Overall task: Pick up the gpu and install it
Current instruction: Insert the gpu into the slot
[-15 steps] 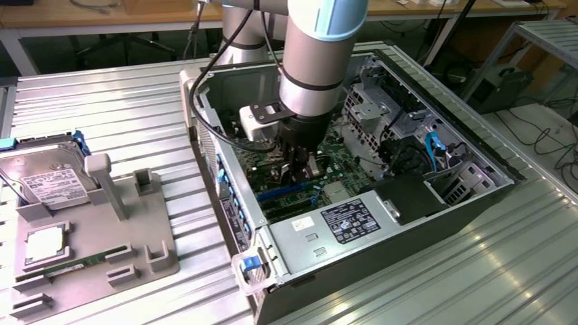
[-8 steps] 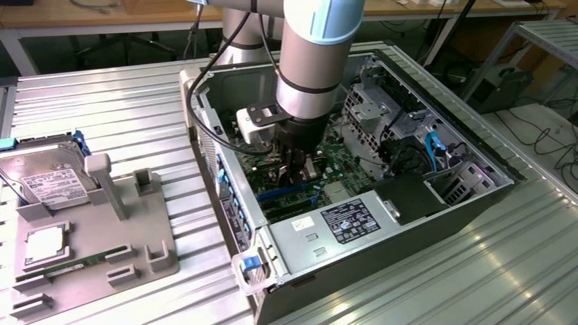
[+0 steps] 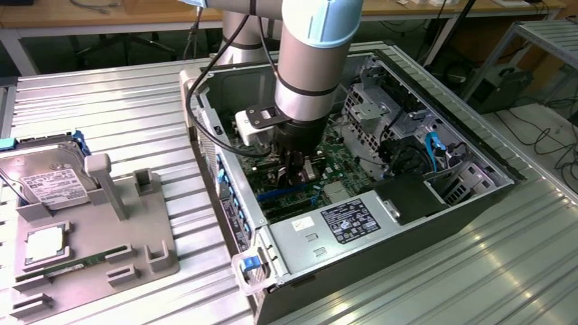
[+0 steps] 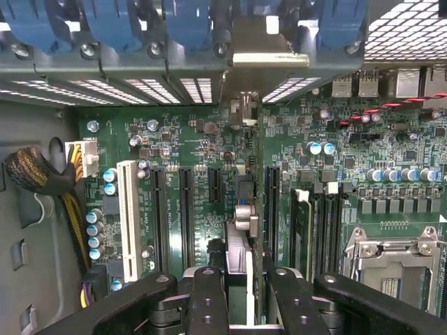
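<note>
You see the arm [image 3: 312, 74] reaching down into the open case [image 3: 470, 135] that lies on its side on the worktop [image 3: 118, 101]. The gripper [image 4: 241, 293] sits low over the motherboard [image 4: 195, 146], and its fingers [image 4: 209, 296] are closed narrowly on the gpu [image 4: 253, 202], which stands on edge between them and runs away toward the case's rear slot covers [image 4: 140, 87]. In the wrist view the card lines up along a black expansion slot [image 4: 267, 202], beside the other slots [image 4: 186, 209] and the white slot [image 4: 127, 216]; you cannot tell whether its edge is seated. Its pale bracket end [image 4: 244, 105] lies at the rear wall. The CPU socket [image 4: 394, 262] sits off to one side of the card. Near the worktop's edge at the exterior view's left, a grey holder tray [image 3: 99, 250] carries a hard drive [image 3: 50, 176] and a memory stick [image 3: 77, 265].
</note>
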`<state>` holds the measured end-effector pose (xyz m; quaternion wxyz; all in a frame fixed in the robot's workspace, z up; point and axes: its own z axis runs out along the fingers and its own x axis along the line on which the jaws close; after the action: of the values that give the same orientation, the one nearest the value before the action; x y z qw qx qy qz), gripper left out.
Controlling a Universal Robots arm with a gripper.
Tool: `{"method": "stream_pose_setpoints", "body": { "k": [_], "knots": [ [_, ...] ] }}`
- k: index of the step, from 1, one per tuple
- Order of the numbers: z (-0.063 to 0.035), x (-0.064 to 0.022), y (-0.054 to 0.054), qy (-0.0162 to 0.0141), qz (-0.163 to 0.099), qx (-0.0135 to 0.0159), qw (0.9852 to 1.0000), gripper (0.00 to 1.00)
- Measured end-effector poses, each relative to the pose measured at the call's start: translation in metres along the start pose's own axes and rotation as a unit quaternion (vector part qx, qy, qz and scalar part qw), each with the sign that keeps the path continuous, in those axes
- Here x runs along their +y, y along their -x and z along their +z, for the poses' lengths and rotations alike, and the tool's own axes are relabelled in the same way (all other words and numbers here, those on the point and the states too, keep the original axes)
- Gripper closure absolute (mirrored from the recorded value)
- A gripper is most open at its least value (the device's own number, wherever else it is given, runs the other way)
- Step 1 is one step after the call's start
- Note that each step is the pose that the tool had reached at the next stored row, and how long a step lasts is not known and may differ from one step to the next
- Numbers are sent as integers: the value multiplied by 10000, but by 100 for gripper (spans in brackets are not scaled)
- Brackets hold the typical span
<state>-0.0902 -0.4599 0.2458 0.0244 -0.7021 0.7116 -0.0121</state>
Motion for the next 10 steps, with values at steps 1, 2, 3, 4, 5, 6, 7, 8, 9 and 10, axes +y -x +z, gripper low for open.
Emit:
{"method": "stream_pose_setpoints", "body": {
  "k": [1,2,3,4,5,6,7,8,9,10],
  "knots": [
    [3,1,0,0,0,0,10000,72],
    [4,1,0,0,0,0,10000,72],
    [4,4,0,0,1,0,10000,72],
    [6,7,0,0,1,-1,10000,72],
    [6,9,0,0,0,-1,10000,72],
    [7,11,0,0,0,-1,10000,72],
    [7,12,0,0,0,-1,10000,72],
    [9,15,0,0,0,-1,10000,72],
    [10,17,0,0,0,0,10000,72],
    [12,18,0,0,0,-1,10000,72]
  ]
}}
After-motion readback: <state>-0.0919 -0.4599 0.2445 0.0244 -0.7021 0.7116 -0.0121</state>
